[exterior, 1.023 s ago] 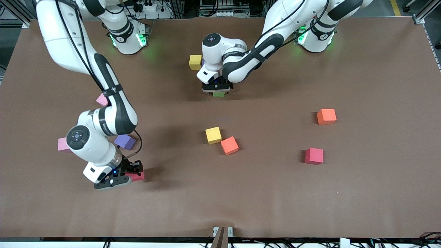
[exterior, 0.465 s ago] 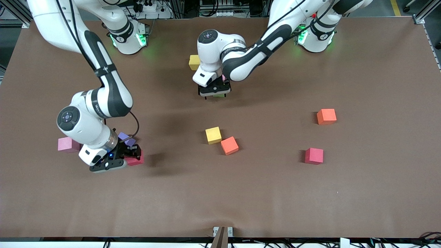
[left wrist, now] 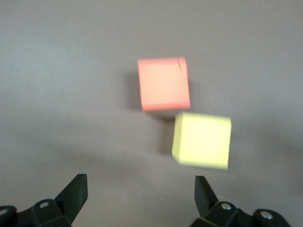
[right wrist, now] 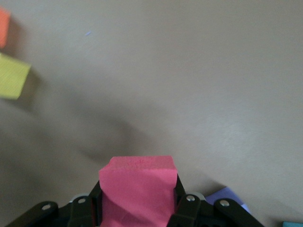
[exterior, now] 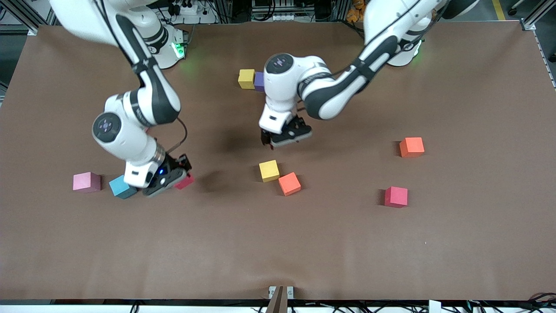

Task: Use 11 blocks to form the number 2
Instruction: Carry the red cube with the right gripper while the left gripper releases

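Right wrist view shows the right pincer (right wrist: 137, 208) squeezing a red block (right wrist: 137, 189), up over the surface (exterior: 347, 243). The left pincer (left wrist: 141, 191) hangs wide open and empty above a yellow block (left wrist: 202, 140) touching an orange block (left wrist: 163, 83).

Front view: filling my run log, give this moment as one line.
right gripper: shut on red block, airborne | left gripper: open, over yellow block beside orange block
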{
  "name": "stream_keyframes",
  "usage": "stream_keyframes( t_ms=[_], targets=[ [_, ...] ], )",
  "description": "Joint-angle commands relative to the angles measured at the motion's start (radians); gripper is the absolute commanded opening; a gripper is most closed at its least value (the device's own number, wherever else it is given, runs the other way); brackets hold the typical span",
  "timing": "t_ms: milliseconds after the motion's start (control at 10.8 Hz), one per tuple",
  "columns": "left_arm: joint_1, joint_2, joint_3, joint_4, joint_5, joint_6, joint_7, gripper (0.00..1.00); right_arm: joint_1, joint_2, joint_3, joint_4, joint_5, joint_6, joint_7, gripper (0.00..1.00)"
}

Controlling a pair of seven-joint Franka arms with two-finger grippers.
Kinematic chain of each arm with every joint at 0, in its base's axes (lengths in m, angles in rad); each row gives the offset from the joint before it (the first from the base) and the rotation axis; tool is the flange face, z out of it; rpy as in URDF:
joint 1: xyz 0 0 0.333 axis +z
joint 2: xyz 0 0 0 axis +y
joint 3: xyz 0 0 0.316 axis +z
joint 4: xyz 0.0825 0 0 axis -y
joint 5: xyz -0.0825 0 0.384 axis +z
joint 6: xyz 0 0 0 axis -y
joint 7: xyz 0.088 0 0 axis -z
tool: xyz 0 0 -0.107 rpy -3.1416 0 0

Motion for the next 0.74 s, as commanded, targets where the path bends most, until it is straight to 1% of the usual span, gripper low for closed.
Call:
stream_keyframes(
  t_ms=[0,93,279,465,651],
  targets=[
    [0.1,-0.02,-0.023,0.011,-0.075,-0.023,0.085,1.0,0.088,-0.149,-0.004,-0.173,0.001,0.022,-0.151,0.32],
    [0.14,-0.024,-0.023,0.027,-0.115,-0.028,0.137,1.0,0.118,-0.166,-0.005,-0.199,-0.006,0.022,-0.211,0.32],
    [0.217,-0.026,-0.024,0.028,-0.14,-0.086,0.223,1.0,0.206,-0.184,-0.006,-0.23,-0.049,0.021,-0.259,0.32],
    [0.313,-0.026,-0.023,0.023,-0.14,-0.092,0.277,1.0,0.292,-0.172,-0.005,-0.25,-0.121,0.024,-0.262,0.31],
    [0.419,-0.018,-0.023,0.029,-0.14,-0.092,0.395,1.0,0.352,-0.145,-0.005,-0.264,-0.123,0.022,-0.326,0.31]
  ],
)
